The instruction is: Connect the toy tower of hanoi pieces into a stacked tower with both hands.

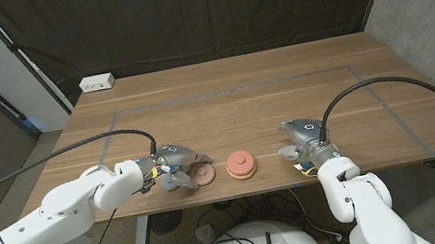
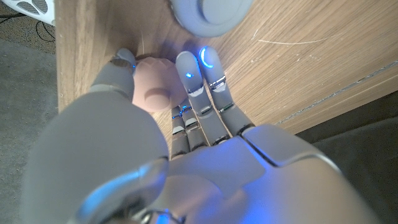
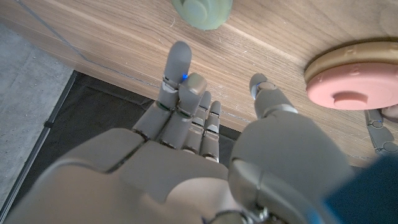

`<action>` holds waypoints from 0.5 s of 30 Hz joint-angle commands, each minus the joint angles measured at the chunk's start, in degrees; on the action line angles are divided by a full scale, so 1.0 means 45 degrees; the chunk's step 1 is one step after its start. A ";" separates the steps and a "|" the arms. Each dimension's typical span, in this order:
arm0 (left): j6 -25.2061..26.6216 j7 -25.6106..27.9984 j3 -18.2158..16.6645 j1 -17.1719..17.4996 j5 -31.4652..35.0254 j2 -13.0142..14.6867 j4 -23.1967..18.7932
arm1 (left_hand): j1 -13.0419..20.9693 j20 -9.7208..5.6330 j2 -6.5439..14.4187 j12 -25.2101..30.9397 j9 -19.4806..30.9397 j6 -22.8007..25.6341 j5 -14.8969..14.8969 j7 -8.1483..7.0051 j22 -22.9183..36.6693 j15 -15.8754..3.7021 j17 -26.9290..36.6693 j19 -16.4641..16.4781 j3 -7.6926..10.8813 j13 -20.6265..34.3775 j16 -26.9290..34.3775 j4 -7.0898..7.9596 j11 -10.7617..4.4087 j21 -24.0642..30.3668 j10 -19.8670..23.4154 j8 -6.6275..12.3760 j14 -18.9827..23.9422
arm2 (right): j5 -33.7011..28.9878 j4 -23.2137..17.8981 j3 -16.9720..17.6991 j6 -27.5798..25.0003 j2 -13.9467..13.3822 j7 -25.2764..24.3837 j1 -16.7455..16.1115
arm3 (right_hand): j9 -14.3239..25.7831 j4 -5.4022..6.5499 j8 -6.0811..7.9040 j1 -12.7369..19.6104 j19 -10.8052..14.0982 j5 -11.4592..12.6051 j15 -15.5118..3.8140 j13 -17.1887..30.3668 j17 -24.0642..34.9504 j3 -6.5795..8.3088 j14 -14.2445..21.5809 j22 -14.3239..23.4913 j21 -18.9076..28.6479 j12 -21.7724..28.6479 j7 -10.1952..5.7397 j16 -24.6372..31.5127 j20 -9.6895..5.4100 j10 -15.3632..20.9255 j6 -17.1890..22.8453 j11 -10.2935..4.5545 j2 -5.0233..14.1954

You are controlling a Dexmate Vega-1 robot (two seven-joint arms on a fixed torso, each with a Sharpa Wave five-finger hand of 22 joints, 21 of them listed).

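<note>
Wooden table (image 1: pixel 241 100): left hand (image 1: pixel 173 167) fingers close around pink disc (image 1: pixel 202 174); right hand (image 1: pixel 303 141) fingers spread, empty.

Head view: even, soft overhead light, table (image 1: pixel 241 100) sharp, shadows faint, backdrop dark. Wrist views: near parts of left hand (image 2: pixel 186 124) and right hand (image 3: pixel 205 124) blurred, blue LED glow on fingers (image 2: pixel 208 59), wood grain in focus, no glare.
</note>
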 commanded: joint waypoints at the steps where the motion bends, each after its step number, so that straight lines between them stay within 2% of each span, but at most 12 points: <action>1: 0.0111 -0.0219 0.0161 -0.0062 0.0348 -0.0203 -0.0013 | 0.0063 -0.1823 0.0082 0.0123 0.0015 0.0198 0.0015 0.0019 0.0045 -0.1131 0.0034 0.0115 -0.0007 0.0061 0.0068 -0.0008 -0.0054 0.0067 0.0199 0.0075 0.0151 | 0.0253 -0.0030 0.0120 -0.0023 -0.0080 -0.0246 -0.0155 | 0.0024 -0.0007 -0.0001 0.0040 0.0024 0.0097 -0.0634 0.0058 0.0067 0.0081 0.0118 0.0023 0.0037 -0.0060 -0.0059 0.0005 -0.1181 0.0147 0.0083 -0.0066 0.0118; 15: 0.0388 0.0043 0.0092 0.0178 0.0310 -0.0263 -0.0054 | 0.0340 -0.1915 0.0170 0.0370 0.0040 0.1094 0.0051 -0.0150 0.0130 -0.1136 0.0052 0.0559 0.0052 0.0136 0.0239 -0.0060 -0.0375 0.0219 0.1077 0.0366 0.0449 | 0.0648 0.0057 0.0103 -0.0019 -0.0193 -0.0474 -0.0044 | 0.0026 -0.0001 0.0006 0.0016 0.0027 0.0115 -0.0633 0.0070 0.0069 0.0098 0.0124 0.0027 0.0041 -0.0065 -0.0070 0.0005 -0.1181 0.0189 0.0130 -0.0036 0.0134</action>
